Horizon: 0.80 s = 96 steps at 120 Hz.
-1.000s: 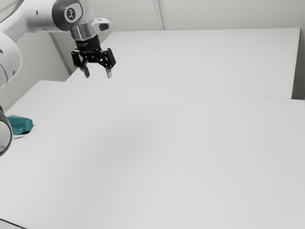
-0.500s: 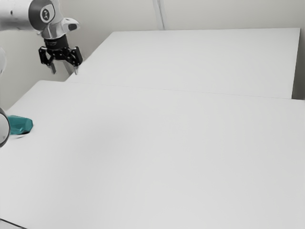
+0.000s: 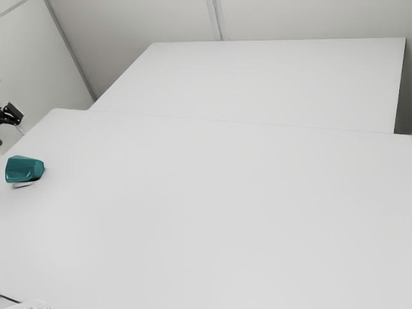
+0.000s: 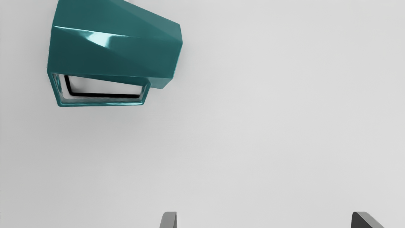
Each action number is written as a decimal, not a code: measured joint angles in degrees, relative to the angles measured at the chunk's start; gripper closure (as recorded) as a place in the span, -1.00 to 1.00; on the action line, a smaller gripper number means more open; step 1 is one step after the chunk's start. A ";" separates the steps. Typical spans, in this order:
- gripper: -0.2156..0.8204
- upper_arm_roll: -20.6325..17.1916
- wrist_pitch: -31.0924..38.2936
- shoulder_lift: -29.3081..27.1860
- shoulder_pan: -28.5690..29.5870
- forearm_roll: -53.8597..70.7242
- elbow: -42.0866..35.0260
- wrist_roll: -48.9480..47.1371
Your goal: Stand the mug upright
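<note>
Teal and faceted, the mug [image 3: 24, 168] lies on its side on the white table [image 3: 206, 225], and I see it beyond and apart from the tips of my gripper [image 3: 11, 137]. My fingers [image 4: 168, 220] stand wide open, a broad gap between them, and neither touches the mug. From the wrist view I read it as off toward the side of one finger, out ahead of the tips rather than in line with the gap.

Its body tapers from a wide end to a narrower one. An angular loop [image 4: 144, 95] juts from the flank that faces my gripper, with pale surface and a dark line visible through it. A bright glint runs along one facet above that.

In the exterior view, my gripper hangs at the left edge, partly cut off, with the mug lower in the view and near it. Well apart from my gripper, a dark cable [image 3: 9, 299] crosses the near corner beside something white [image 3: 35, 304] that I cannot identify. A second white surface [image 3: 257, 84] lies to the exterior view's right of my gripper, behind the table.
</note>
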 joint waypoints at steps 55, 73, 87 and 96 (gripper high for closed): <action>-0.58 -4.89 7.04 13.08 10.39 -1.27 7.39 18.05; -0.58 -7.76 11.72 15.83 11.46 -1.28 8.20 23.42; -0.58 -9.89 14.88 17.72 12.83 -1.28 8.25 27.10; -0.58 -10.90 16.63 18.74 13.40 -1.28 8.25 29.22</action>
